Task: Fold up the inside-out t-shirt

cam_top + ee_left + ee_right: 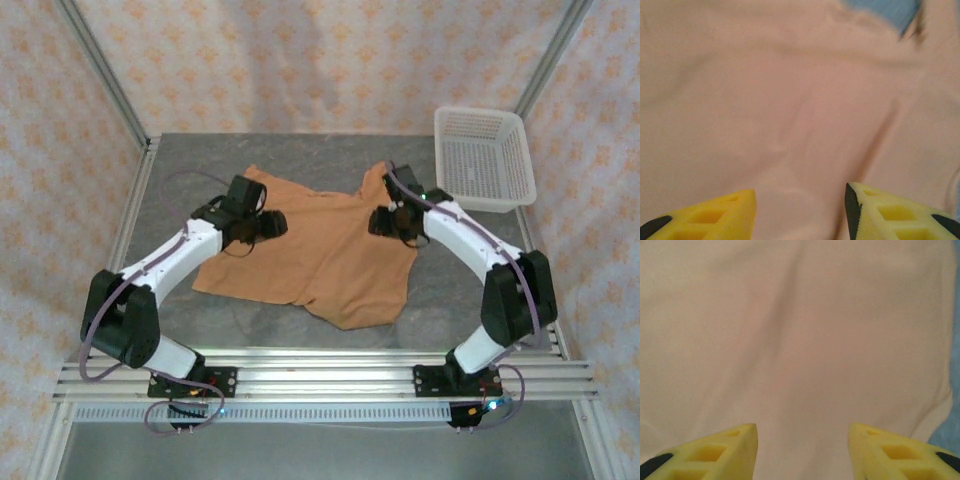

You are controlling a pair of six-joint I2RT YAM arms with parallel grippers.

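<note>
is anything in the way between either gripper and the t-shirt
Nothing visible does. The left gripper and right gripper are open right over the bare t-shirt, nothing between. The white basket sits off at the far right, apart from the shirt.

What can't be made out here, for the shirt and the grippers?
- Left wrist view: left gripper is cut off by the bottom edge. The t-shirt is too close and blurred to read seams.
- Right wrist view: same for the right gripper.
- Top view: both sets of fingertips are hidden under the wrists, so contact with the cloth is unclear.
</note>
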